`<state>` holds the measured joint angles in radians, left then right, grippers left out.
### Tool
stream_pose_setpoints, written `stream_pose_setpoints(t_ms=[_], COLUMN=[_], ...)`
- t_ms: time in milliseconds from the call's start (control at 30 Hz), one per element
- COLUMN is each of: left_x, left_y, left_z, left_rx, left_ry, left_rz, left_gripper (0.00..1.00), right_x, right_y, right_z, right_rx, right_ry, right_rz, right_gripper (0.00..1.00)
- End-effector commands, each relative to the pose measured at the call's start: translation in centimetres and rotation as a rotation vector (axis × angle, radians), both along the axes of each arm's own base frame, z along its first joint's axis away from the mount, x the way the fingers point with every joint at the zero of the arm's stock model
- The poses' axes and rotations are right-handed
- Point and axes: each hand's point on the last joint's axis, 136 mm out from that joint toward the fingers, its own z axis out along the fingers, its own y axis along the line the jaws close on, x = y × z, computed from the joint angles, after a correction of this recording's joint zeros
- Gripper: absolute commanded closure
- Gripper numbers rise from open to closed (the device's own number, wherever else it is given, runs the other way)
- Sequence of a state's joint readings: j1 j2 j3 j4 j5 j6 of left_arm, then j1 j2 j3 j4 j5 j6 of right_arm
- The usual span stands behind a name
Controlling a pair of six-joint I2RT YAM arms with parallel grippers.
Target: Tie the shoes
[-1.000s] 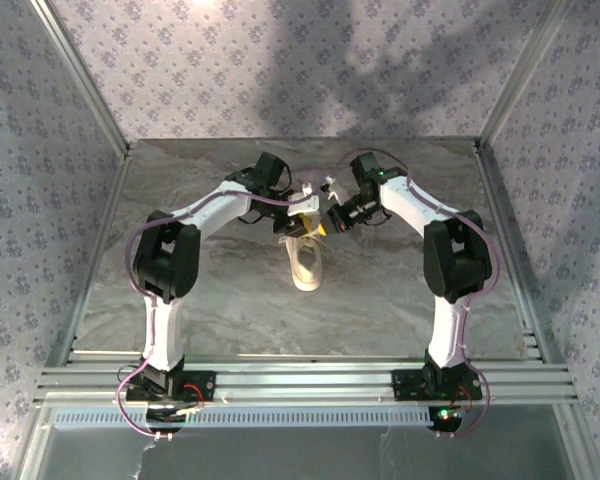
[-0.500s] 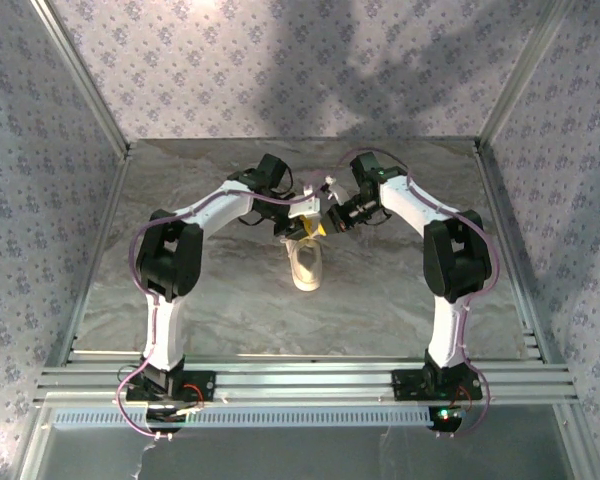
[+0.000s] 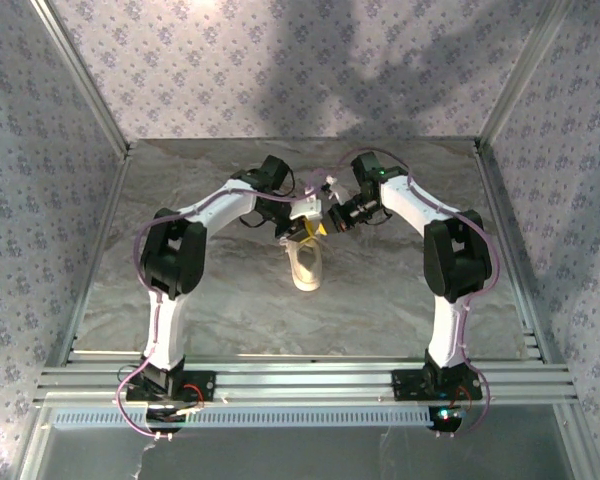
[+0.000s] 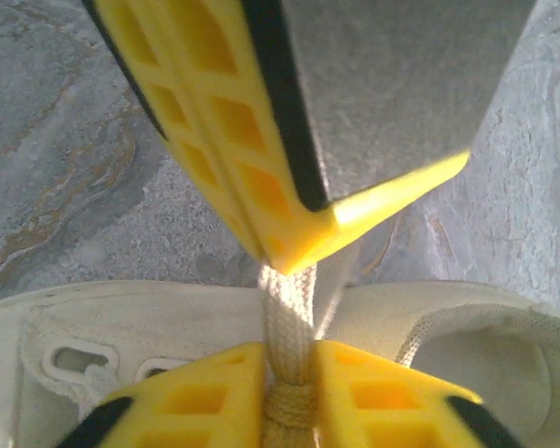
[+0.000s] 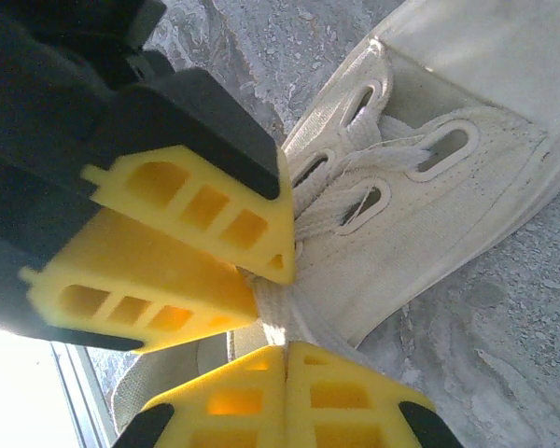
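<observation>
The cream-white shoe lies mid-table, heel toward the arms' bases, and also shows as the shoe with its eyelets in the right wrist view. Both grippers meet over its far end. My left gripper is shut on a white lace, with a knot wedged between its yellow fingers. The lace runs taut up to the tip of the other gripper's fingers. My right gripper is shut on the lace where it leaves the shoe. The left gripper's fingers crowd close above it.
The grey marbled table is fenced by aluminium rails at the front and patterned walls on three sides. Both arms arch inward from their bases, elbows out toward the sides.
My left gripper's jaws have closed onto the lace and its arm has edged slightly toward the shoe. The right gripper and the shoe have stayed in place.
</observation>
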<state>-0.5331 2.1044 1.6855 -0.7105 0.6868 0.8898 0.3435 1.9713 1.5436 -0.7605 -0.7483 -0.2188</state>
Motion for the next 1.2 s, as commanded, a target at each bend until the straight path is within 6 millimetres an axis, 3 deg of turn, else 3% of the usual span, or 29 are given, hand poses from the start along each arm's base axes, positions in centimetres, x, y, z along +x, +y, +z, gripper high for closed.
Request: stream_pose_setpoints(t_ms=[0, 333, 767, 1067, 1167], left_x=[-0.6, 0.0, 0.0, 0.0, -0.2], left_y=[0.0, 1.1, 1.8, 2.3, 2.6], left_z=[-0.3, -0.9, -1.3, -1.9, -2.1], left_rx=[0.019, 0.04, 0.05, 0.07, 0.078], left_ry=[0.062, 0.116, 0.137, 0.154, 0.159], left_rz=[0.002, 0.081, 0.112, 0.136, 0.144], left_gripper=[0.9, 0.99, 0.99, 0.99, 0.94], right_x=[0.3, 0.8, 1.9, 2.3, 2.3], right_y=[-0.3, -1.5, -4.7, -5.5, -5.6], right_z=[0.4, 0.4, -1.2, -1.0, -1.1], right_rx=[0.01, 0.002, -0.098, -0.111, -0.111], right_ry=[0.008, 0.005, 0.01, -0.004, -0.002], right_rz=[-0.004, -0.032, -0.122, -0.14, -0.144], right_gripper=[1.0, 1.0, 1.0, 1.0, 1.0])
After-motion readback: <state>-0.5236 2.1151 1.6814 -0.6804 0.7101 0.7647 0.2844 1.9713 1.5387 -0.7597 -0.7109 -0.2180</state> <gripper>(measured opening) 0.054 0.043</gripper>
